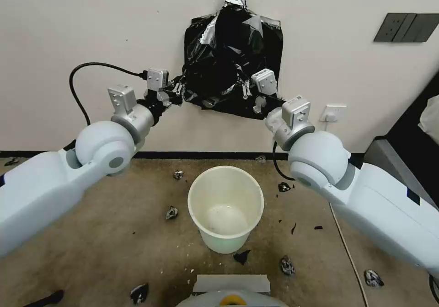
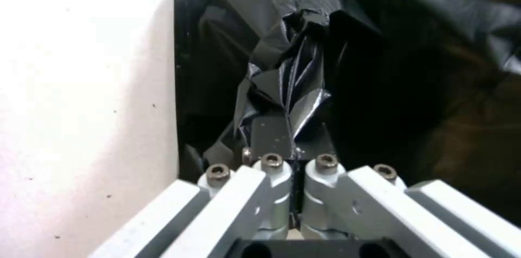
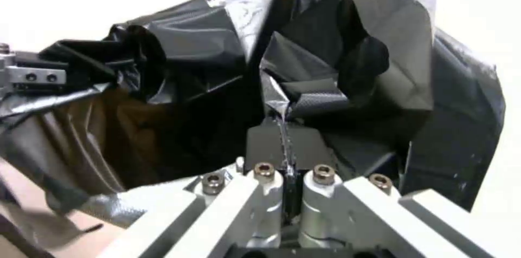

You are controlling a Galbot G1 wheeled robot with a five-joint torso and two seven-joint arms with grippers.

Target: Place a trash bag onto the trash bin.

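High on the wall hangs a flat black bundle of bags with a silvery bunched top. In front of it a glossy black trash bag is stretched between my two grippers. My left gripper is shut on the film's left edge, with crinkled plastic pinched between its pads. My right gripper is shut on the film's lower right part, a fold clamped between its fingertips. The left gripper also appears across the bag in the right wrist view. The white trash bin stands upright on the floor below, with nothing in it.
Small black plastic scraps lie scattered on the brown floor around the bin. A wall socket and a dark switch panel sit to the right. A grey cabinet edge stands at the far right. My base is just before the bin.
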